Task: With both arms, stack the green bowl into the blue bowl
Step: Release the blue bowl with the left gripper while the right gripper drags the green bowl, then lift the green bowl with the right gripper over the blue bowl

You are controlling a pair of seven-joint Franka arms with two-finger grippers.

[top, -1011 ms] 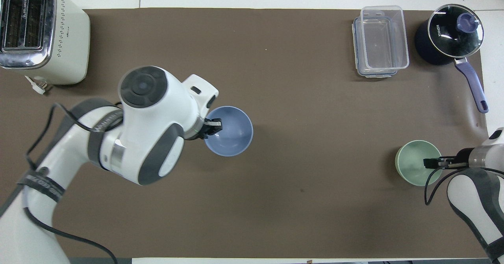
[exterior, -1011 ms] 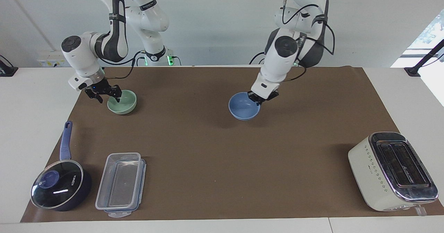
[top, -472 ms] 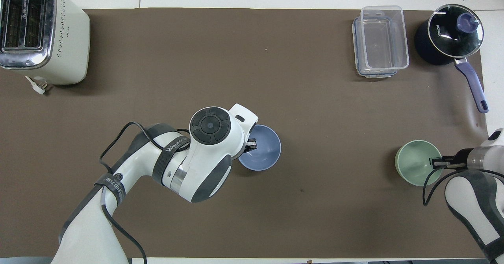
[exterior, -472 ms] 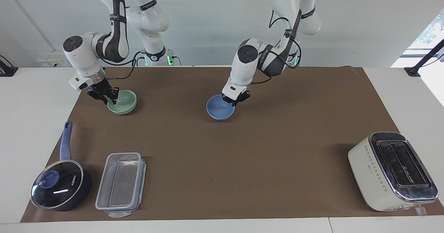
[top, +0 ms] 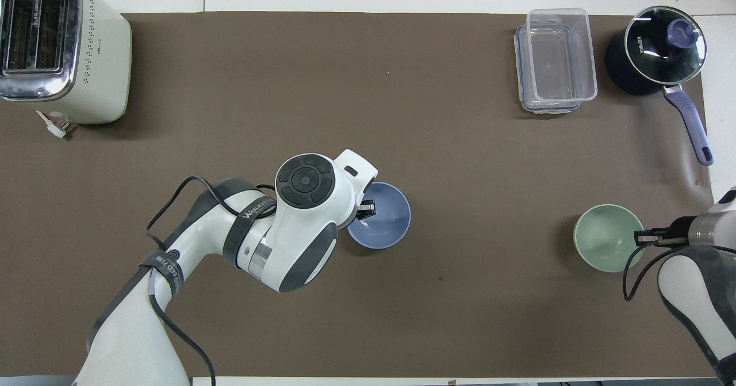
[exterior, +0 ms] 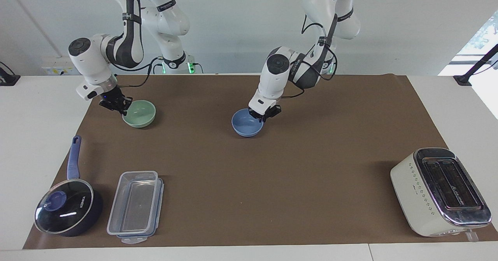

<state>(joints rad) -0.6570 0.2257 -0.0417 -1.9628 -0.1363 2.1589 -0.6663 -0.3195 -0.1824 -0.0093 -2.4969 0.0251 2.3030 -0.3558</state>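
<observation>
The blue bowl point(exterior: 246, 124) point(top: 384, 225) sits on the brown mat point(exterior: 311, 156) near the middle of the table. My left gripper point(exterior: 262, 116) point(top: 366, 209) is opening at its rim, on the side toward the left arm's end. The green bowl point(exterior: 140, 114) point(top: 606, 237) sits on the mat toward the right arm's end, well apart from the blue bowl. My right gripper point(exterior: 118, 106) point(top: 643, 238) is shut on its rim, on the side toward the right arm's end.
A cream toaster point(exterior: 439, 191) point(top: 57, 46) stands farther from the robots at the left arm's end. A clear lidded container point(exterior: 136, 206) point(top: 555, 58) and a dark blue saucepan point(exterior: 68, 210) point(top: 655, 49) with a glass lid lie farther out at the right arm's end.
My left gripper carried the blue bowl toward the right arm's end and lowered it onto the mat. My right gripper's fingers closed on the green bowl's rim, nudging the bowl slightly.
</observation>
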